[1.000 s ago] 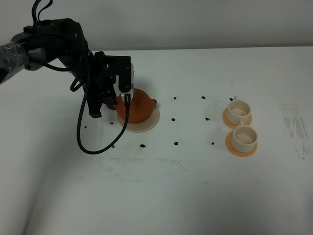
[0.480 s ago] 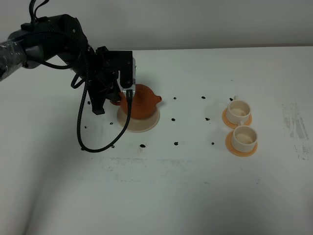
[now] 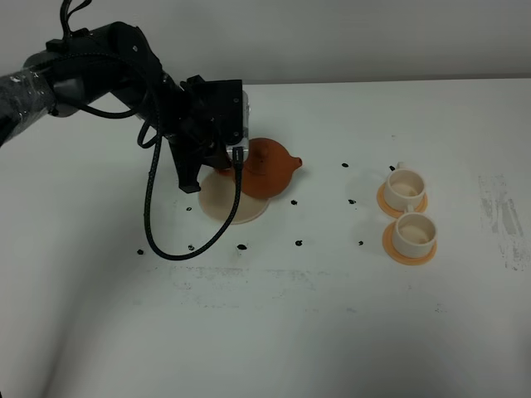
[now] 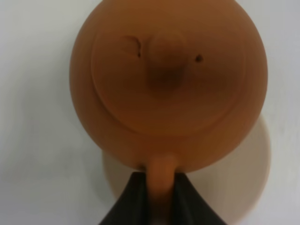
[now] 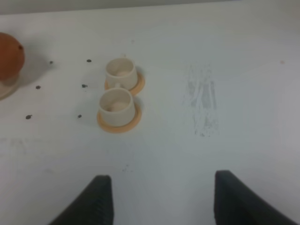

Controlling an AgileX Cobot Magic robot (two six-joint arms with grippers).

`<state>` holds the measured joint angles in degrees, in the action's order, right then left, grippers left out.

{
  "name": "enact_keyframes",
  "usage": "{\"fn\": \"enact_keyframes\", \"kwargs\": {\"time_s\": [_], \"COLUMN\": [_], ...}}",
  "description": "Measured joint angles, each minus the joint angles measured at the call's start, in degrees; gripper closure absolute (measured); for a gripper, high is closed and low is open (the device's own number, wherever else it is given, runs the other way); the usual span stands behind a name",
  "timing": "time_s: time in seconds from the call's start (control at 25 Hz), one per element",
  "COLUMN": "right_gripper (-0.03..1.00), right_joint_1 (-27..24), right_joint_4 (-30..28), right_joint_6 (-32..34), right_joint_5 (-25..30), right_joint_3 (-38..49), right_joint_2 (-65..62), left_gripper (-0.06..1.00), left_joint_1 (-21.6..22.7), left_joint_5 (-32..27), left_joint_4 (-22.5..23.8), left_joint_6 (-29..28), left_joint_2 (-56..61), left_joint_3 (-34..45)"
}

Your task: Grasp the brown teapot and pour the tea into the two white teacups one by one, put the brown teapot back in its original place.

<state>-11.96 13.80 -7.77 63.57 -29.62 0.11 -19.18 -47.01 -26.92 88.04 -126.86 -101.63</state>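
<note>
The left gripper [image 4: 161,180], jaws pinched on the loop handle, holds the brown teapot [image 3: 267,168] apparently just clear of the cream saucer [image 3: 217,199], toward three o'clock. Both white teacups [image 3: 404,186] wait farther that way, seemingly unfilled. The right gripper [image 5: 161,180] hangs wide open. Pouring and return remain.

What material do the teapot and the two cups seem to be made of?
The brown teapot looks like unglazed clay: matte reddish-brown, no glare. The two white teacups look like ceramic, smooth and plain, though plastic cannot be excluded.
</note>
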Motion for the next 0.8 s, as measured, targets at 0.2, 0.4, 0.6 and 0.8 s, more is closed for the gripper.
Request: {"fn": "enact_keyframes", "kwargs": {"time_s": [0.2, 0.4, 0.6, 0.8], "right_gripper": [0.5, 0.5, 0.5, 0.5], "right_joint_1": [0.0, 0.0, 0.0, 0.0], "right_joint_4": [0.0, 0.0, 0.0, 0.0], "right_joint_6": [0.0, 0.0, 0.0, 0.0], "right_joint_5": [0.0, 0.0, 0.0, 0.0], "right_joint_3": [0.0, 0.0, 0.0, 0.0], "right_joint_2": [0.0, 0.0, 0.0, 0.0], "left_gripper": [0.86, 0.86, 0.86, 0.86], "left_joint_1": [-2.96, -4.7, -7.03, -9.8], "left_joint_5": [-0.46, -1.05, -1.41, -1.0], "left_joint_4": [-0.72, -1.03, -1.03, -0.97], "left_joint_6": [-1.03, -1.65, -1.84, -1.73], "left_joint_2": [0.11, 0.4, 0.47, 0.47], "left_joint_3": [-3.49, -5.07, -5.14, -5.14]}}
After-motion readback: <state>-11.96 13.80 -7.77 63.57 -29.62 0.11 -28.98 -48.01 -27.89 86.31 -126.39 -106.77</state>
